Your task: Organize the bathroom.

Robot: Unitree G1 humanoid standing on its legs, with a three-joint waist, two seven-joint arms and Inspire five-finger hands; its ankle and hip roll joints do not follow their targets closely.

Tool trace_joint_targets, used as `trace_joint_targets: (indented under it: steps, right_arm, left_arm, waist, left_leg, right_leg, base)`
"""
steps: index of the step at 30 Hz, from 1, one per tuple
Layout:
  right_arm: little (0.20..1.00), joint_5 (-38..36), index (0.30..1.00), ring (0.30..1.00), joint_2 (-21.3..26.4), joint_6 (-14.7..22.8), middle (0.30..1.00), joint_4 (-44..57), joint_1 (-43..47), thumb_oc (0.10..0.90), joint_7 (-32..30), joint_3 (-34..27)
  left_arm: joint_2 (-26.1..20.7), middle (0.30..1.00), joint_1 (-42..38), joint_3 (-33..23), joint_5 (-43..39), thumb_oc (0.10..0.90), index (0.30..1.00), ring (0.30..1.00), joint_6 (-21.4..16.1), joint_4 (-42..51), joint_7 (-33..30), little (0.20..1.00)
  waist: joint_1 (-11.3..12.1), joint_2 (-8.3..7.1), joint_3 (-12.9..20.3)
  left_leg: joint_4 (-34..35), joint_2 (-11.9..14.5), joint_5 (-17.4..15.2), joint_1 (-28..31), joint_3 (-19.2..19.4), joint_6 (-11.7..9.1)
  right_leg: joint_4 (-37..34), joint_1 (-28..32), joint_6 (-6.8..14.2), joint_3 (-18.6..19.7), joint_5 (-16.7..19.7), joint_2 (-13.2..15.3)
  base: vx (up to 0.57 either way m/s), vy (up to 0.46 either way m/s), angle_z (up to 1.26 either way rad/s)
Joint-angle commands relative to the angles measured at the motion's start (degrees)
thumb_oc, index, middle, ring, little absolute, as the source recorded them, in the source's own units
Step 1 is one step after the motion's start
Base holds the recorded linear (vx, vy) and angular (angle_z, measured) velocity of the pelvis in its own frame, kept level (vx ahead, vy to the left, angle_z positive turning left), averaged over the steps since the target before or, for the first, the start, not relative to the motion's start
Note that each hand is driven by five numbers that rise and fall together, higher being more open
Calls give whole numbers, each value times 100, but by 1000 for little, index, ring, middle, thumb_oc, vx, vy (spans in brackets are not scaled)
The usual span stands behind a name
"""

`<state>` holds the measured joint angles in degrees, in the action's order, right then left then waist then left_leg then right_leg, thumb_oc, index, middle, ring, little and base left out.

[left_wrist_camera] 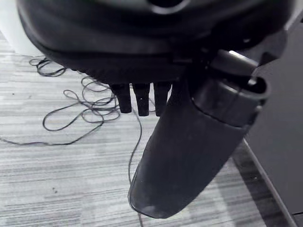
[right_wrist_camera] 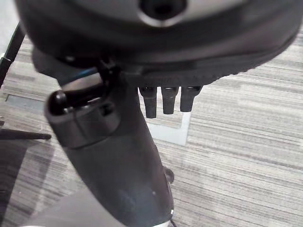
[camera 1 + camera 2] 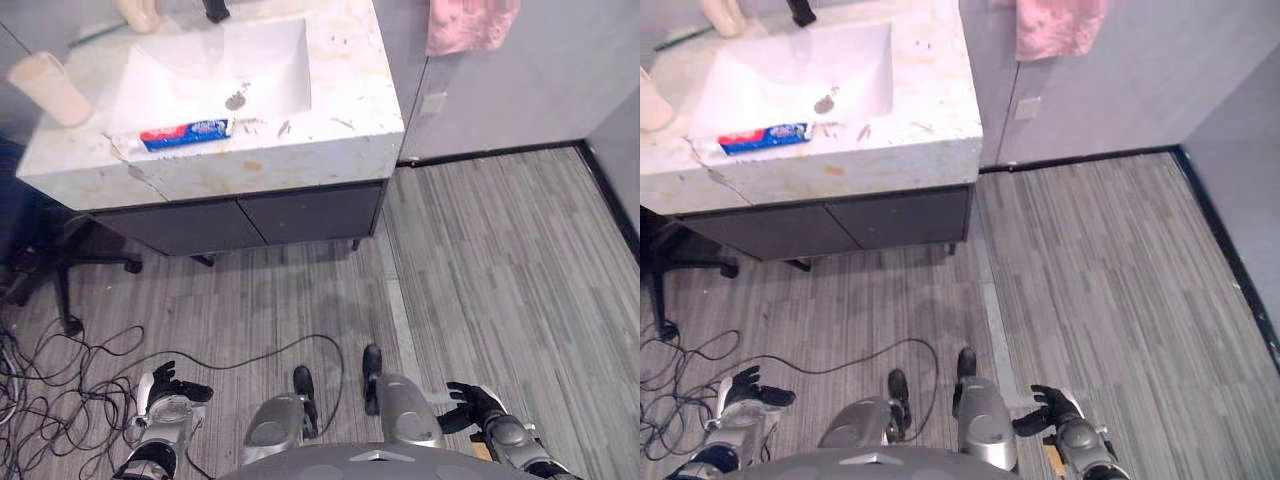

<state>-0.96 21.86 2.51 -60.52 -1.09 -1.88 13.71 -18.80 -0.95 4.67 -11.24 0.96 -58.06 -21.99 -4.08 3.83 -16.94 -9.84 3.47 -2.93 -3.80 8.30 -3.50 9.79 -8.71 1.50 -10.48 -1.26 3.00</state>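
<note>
A red, white and blue toothpaste tube [image 3: 185, 132] lies on the front rim of the marble vanity counter [image 3: 330, 125], just before the white sink basin [image 3: 215, 70]. A beige cup [image 3: 50, 88] stands at the counter's left end. A pink towel [image 3: 470, 22] hangs on the wall to the right. My left hand [image 3: 172, 392] hangs low at the bottom left, fingers relaxed and holding nothing. My right hand [image 3: 472, 402] hangs low at the bottom right, also open and empty. Both are far below the counter, over the floor.
A dark cabinet [image 3: 240, 220] sits under the counter. A black faucet [image 3: 215, 10] and a pale bottle [image 3: 140, 12] stand at the sink's back. Loose cables [image 3: 60, 390] lie on the wood-look floor at left, beside a black stand's legs [image 3: 60, 290].
</note>
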Motion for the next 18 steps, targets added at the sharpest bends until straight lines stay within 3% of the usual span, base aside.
trace_joint_targets:
  steps: [1,3,5,8,11,12,13,18]
  right_arm:
    - [900,-159,900,900,92,187,900,147,12,800,-188,11]
    - [900,-251,900,900,102,204,900,131,25,800,-213,6]
    - [900,-293,900,900,96,265,900,62,61,800,-229,-37]
    - [900,-368,900,900,83,339,900,-56,108,800,-252,-35]
    - [900,-514,900,900,105,379,900,-125,146,800,-270,19]
    - [900,-549,900,900,120,365,900,-127,178,800,-277,49]
    - [900,-543,900,900,155,307,900,-87,248,800,-274,80]
    - [900,-517,900,900,194,250,900,70,250,800,-334,-52]
  left_arm:
    - [-457,900,23,-155,-162,800,900,900,-212,-82,-160,900]
    - [-414,900,58,-159,-155,800,900,900,-189,-73,-167,900]
    - [-391,900,71,-159,-132,800,900,900,-159,-90,-176,900]
    - [-357,900,91,-139,-93,800,900,900,-246,-244,-195,900]
    - [-356,900,146,-135,-75,800,900,900,-342,-311,-197,900]
    - [-341,900,162,-133,-76,800,900,900,-386,-338,-203,900]
    - [-303,900,167,-160,-56,800,900,900,-431,-324,-198,900]
    - [-359,900,-110,-26,23,800,900,900,-306,-189,-102,900]
  waist:
    - [-75,-275,85]
    - [-65,-267,67]
    - [-74,-220,93]
    - [-62,-143,194]
    - [-10,-141,236]
    - [17,-136,232]
    - [40,-105,191]
    - [-92,-35,90]
  left_leg:
    - [-1532,-349,-346,-462,8,370]
    - [-1522,-117,-269,-472,-33,350]
    - [-840,253,-77,-196,-10,292]
    - [92,976,780,42,-305,-18]
    - [266,1320,1110,34,-677,-113]
    - [182,1328,1118,-9,-881,-119]
    - [-169,1215,892,-93,-994,-109]
    - [-502,849,106,-135,-288,24]
  right_leg:
    - [-120,129,183,102,-170,178]
    - [11,154,117,31,-306,180]
    - [55,213,99,-56,-408,163]
    - [104,269,82,-42,-524,178]
    - [226,275,86,68,-617,309]
    - [332,236,89,151,-666,365]
    - [603,125,142,355,-736,523]
    - [877,36,420,343,-628,1007]
  base:
    - [81,-27,9]
    - [91,22,8]
    - [129,128,6]
    - [155,223,36]
    - [142,239,11]
    - [212,479,-26]
    - [180,500,-47]
    - [107,418,-19]
